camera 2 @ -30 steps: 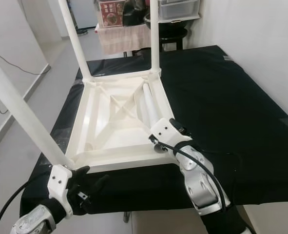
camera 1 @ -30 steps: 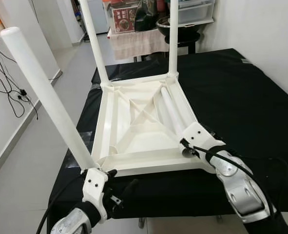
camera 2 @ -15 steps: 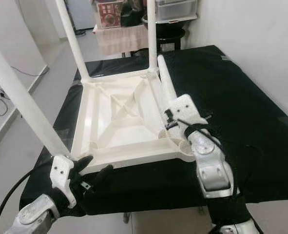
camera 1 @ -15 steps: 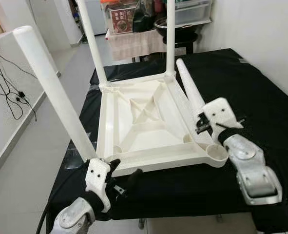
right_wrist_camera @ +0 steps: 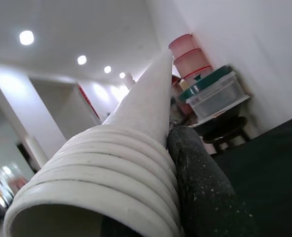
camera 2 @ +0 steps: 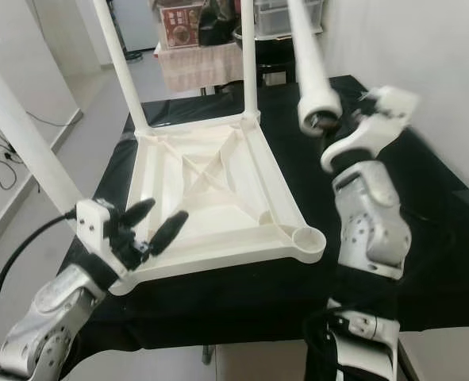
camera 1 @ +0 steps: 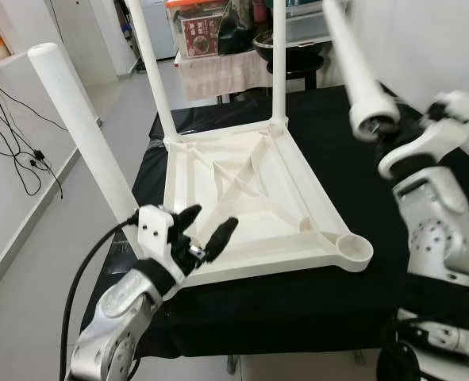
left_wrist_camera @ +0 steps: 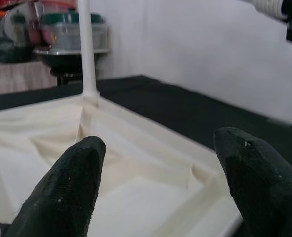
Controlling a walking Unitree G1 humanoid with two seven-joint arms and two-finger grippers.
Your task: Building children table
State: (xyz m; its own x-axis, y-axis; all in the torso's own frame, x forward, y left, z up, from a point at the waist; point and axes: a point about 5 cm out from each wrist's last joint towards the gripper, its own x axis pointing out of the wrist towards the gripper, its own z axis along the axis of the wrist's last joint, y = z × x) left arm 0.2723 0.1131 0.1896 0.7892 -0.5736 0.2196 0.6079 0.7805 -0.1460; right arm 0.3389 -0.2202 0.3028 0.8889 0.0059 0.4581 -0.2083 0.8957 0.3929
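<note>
While the white tabletop [camera 1: 250,198] lies upside down on the black-covered table [camera 1: 377,143], three legs already stand up from its corners: the near-left leg [camera 1: 79,135] leans up and away to the left of the top, and the two far legs [camera 1: 151,67] rise almost upright. The near-right corner socket [camera 1: 353,250] of the top is an open ring with nothing in it.

The loose fourth leg [camera 1: 353,63] is held in the air above and to the right of the tabletop, well clear of it; its long axis slants, with the ribbed, hollow end [camera 2: 320,111] pointing down toward the camera and the tapered end rising away behind.

The right arm is raised beside the tabletop's right edge, forearm upright. The right gripper [right_wrist_camera: 185,163] is closed on this leg near its ribbed end, one black finger [right_wrist_camera: 205,187] pressed along it.

The left arm reaches up from below the near-left corner. The left gripper [camera 1: 205,232] hovers over the tabletop's near edge with fingers [left_wrist_camera: 71,182] spread wide, holding nothing.
</note>
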